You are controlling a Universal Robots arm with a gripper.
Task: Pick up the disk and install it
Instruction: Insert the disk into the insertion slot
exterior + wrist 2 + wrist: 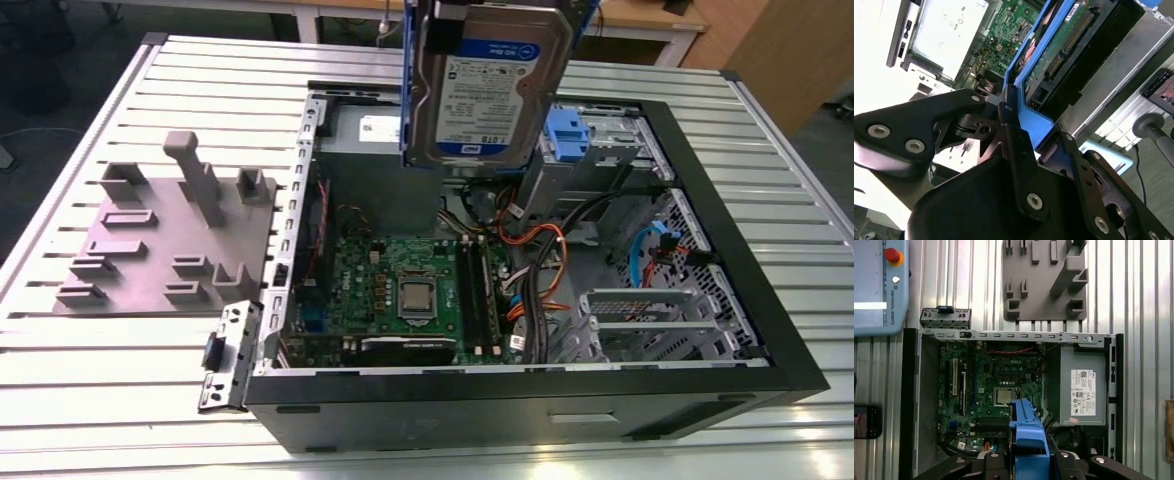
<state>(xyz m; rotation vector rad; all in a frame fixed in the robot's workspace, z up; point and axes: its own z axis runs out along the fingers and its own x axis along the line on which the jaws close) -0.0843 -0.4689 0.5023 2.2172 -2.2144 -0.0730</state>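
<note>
Disk [487, 85] hung over the open case [534, 415], gripper [1009, 112] clamped on its blue carrier; pickup done, not yet installed.

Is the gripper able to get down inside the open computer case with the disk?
Probably yes. The gripper holds the disk above the computer case, whose side is open with nothing over it; the cables inside may crowd it.

disk [487, 90]: silver body, white-and-blue label, blue plastic frame
gripper [1004, 106]: black, silver screw heads
computer case [534, 405]: black shell, bare grey metal inside
motherboard [400, 285]: green
cables [541, 245]: orange and black
power supply [1081, 385]: grey, white sticker
fixture block [160, 240]: plain matte grey, near the table's edge at the exterior view's left
table [80, 400]: silver, ribbed in parallel stripes
</note>
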